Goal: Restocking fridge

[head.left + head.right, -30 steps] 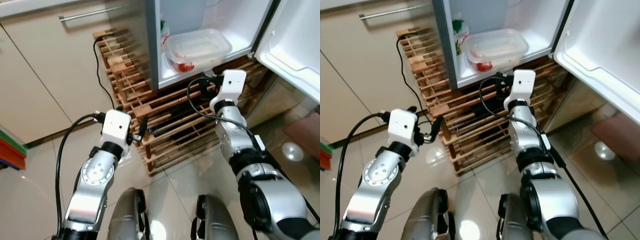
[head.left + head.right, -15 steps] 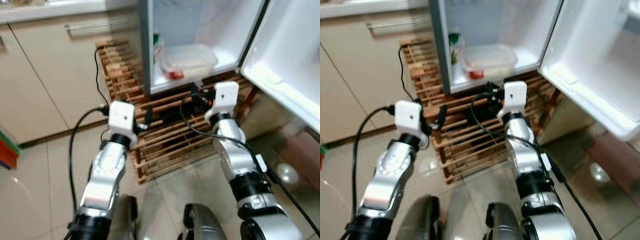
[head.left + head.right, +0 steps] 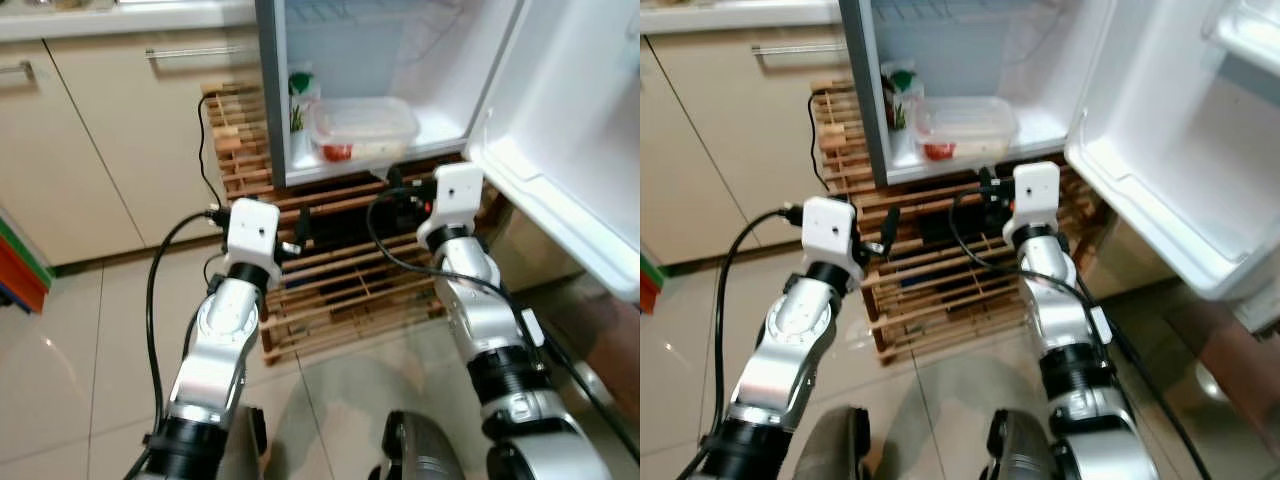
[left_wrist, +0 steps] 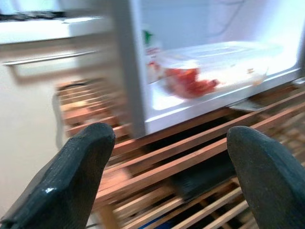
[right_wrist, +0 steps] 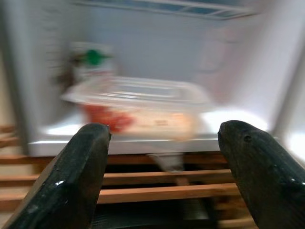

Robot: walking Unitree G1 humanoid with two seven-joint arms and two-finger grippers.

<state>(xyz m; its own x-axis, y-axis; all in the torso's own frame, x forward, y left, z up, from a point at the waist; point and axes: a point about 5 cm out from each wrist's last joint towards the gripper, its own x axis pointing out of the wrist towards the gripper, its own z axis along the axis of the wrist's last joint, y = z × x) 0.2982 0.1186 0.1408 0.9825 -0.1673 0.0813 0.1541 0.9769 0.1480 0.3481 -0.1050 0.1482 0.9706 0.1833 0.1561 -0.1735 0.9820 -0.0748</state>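
Observation:
The small fridge (image 3: 440,125) stands open on a wooden slatted rack (image 3: 330,270). On its bottom shelf lies a clear lidded food container (image 3: 365,128) with red and pale food inside, beside a carton with a green cap (image 3: 300,95). Both also show in the wrist views: the container (image 4: 214,64) (image 5: 138,102) and the carton (image 5: 88,64). My left gripper (image 3: 298,232) is held up in front of the rack, open and empty. My right gripper (image 3: 395,195) is open and empty just below the fridge's front edge. The fingers (image 4: 71,176) (image 5: 71,176) stand wide apart.
The fridge door (image 3: 570,130) swings open to the right, with an empty door shelf. Beige cabinets (image 3: 120,140) with bar handles stand to the left. A black cable (image 3: 205,160) runs down beside the rack. A red and green object (image 3: 20,270) sits at the far left. The floor is glossy tile.
The whole picture has shifted: the camera has pulled back and tilted up, so more of the fridge and door shows. Both arms stay raised with grippers open.

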